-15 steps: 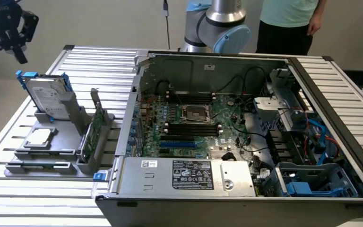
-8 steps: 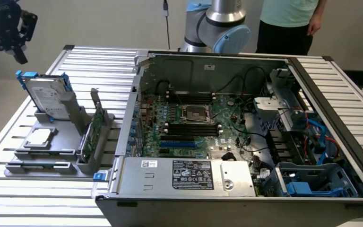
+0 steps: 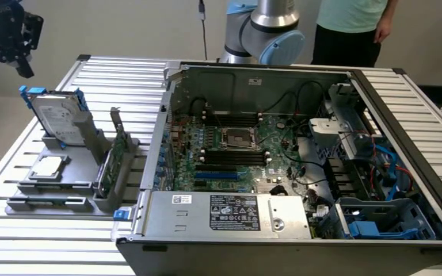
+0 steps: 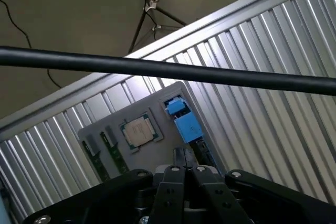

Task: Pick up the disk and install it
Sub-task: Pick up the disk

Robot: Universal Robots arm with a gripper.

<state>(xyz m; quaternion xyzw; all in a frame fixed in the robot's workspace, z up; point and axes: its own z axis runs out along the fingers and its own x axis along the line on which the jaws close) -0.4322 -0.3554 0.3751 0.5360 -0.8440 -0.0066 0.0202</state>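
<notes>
One disk stands upright in grey holder near bench edge.
Gripper above it, apart; fingers pressed together, empty.

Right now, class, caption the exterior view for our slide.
Shut gripper above the disk, standing in its holder beside the open computer case.

text: none legible; power supply label: print unreadable; disk label: unreadable
</notes>
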